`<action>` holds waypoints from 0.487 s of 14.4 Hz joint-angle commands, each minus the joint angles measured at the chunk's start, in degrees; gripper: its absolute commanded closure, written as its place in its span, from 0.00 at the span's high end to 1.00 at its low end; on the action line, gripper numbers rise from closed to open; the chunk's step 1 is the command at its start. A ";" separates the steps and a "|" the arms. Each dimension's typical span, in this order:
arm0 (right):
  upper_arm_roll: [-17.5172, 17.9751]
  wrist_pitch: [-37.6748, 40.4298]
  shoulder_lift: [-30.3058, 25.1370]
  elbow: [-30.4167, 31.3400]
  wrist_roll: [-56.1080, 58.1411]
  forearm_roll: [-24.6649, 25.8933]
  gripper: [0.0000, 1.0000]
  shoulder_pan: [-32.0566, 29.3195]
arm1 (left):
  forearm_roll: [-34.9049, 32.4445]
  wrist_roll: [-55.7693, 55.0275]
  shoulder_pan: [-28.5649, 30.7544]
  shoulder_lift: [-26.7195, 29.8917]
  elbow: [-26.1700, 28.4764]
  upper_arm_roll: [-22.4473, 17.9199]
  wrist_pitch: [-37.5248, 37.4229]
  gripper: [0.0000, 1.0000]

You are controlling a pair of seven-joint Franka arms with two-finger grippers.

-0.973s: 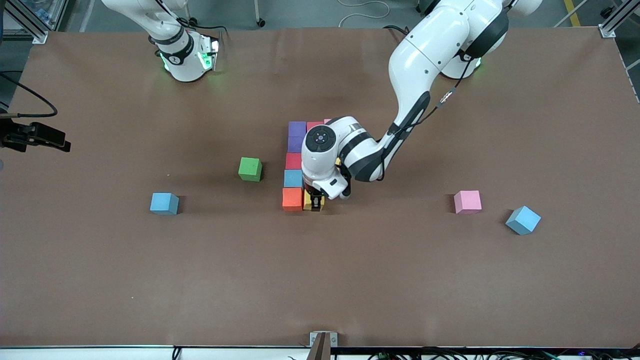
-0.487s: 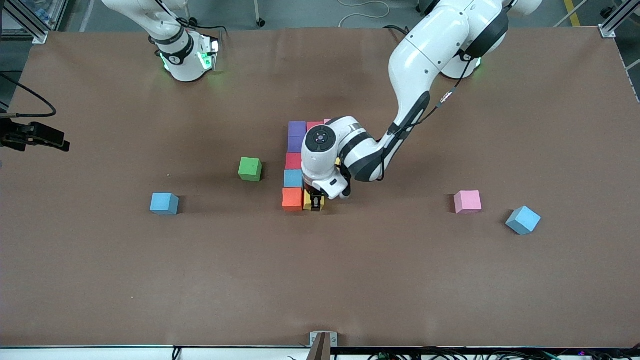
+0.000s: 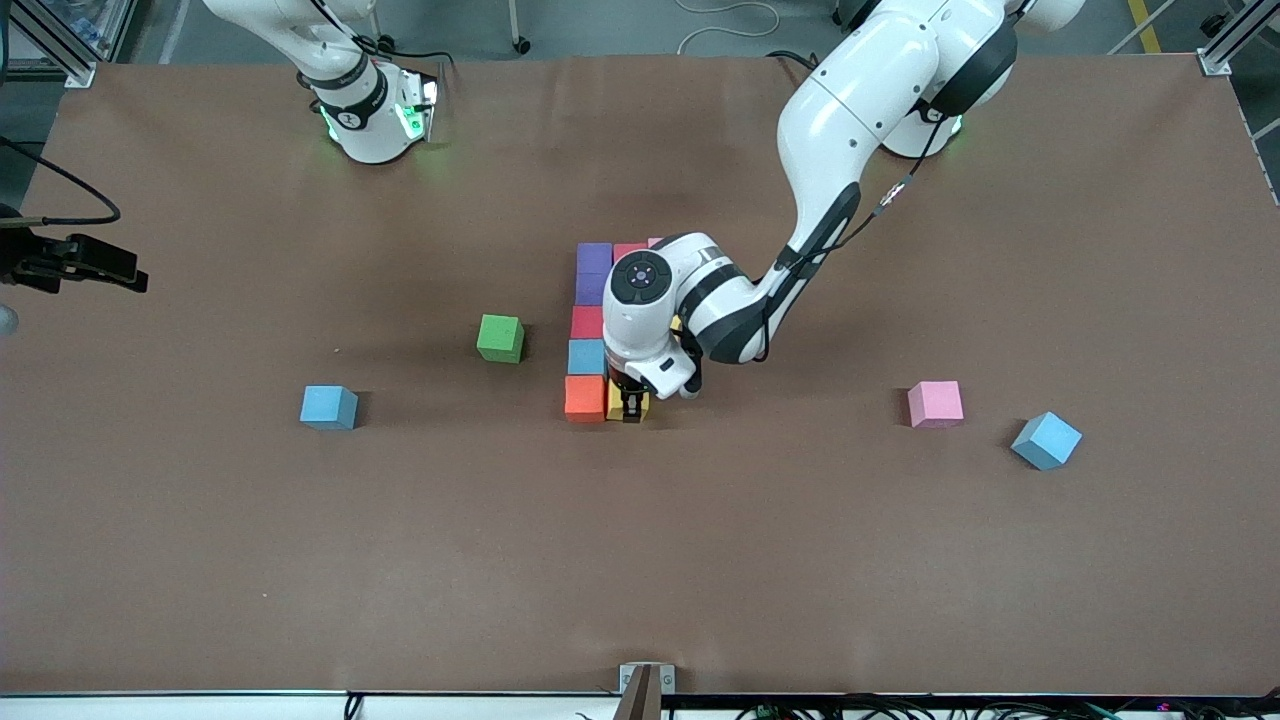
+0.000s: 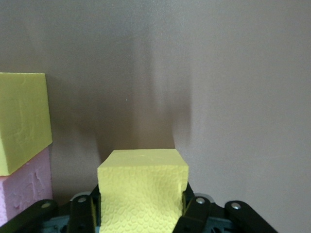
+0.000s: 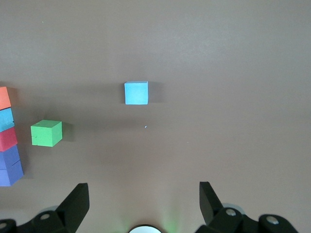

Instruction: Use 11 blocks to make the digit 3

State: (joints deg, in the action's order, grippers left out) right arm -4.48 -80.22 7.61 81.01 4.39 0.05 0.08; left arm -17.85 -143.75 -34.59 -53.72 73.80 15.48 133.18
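The figure is nearly built. Reading the front view as a clock face, a column of five blocks runs from the purple block (image 3: pixel 594 256) at 12 o'clock through a second purple (image 3: pixel 591 289), a red (image 3: pixel 587 322) and a light-blue (image 3: pixel 587 356) to the orange block (image 3: pixel 585 397) at 6 o'clock. From the top purple, a second red block (image 3: pixel 628 250) and the edge of a pink one (image 3: pixel 655 241) lead off toward 3 o'clock, forming one bar.

The left arm hides the middle bar in the front view. The left wrist view shows a yellow block (image 4: pixel 22 121) touching a pink block (image 4: pixel 24 184), which are probably that bar.

The left gripper (image 3: pixel 631 405) is low at the desk (image 3: pixel 700 560), its fingers (image 4: pixel 194 208) clamped narrow on another yellow block (image 3: pixel 616 400). This block sits just at 3 o'clock of the orange one, starting the last bar, and is not yet released.

By my count that makes ten, so one block is left. The likely candidate is the loose pink block (image 3: pixel 935 403), well off at 3 o'clock. Two spare light-blue cubes (image 3: pixel 1046 440) (image 3: pixel 329 407) and a green cube (image 3: pixel 500 338) lie apart.

The right gripper (image 5: pixel 143 201) waits high over the right arm's end of the desk, fingers wide and empty.
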 commanded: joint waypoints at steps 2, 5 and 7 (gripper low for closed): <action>0.35 -4.67 -8.47 9.85 -0.17 -0.14 1.00 -0.25 | -1.23 -1.09 -0.74 0.20 -0.94 -0.54 -1.70 0.26; 0.35 -3.81 -10.33 10.48 -0.17 -0.14 1.00 -0.25 | -1.23 -1.09 -0.65 0.11 -1.11 -0.54 -1.61 0.26; 0.35 -3.54 -10.69 10.48 -0.17 -0.23 1.00 -0.25 | -1.23 -1.18 -0.65 0.11 -1.11 -0.54 -1.61 0.26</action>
State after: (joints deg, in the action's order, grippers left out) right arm -4.48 -82.82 -0.58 88.53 4.39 0.05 0.08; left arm -17.85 -143.75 -34.61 -53.72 73.53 15.47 132.69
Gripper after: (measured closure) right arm 0.000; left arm 0.432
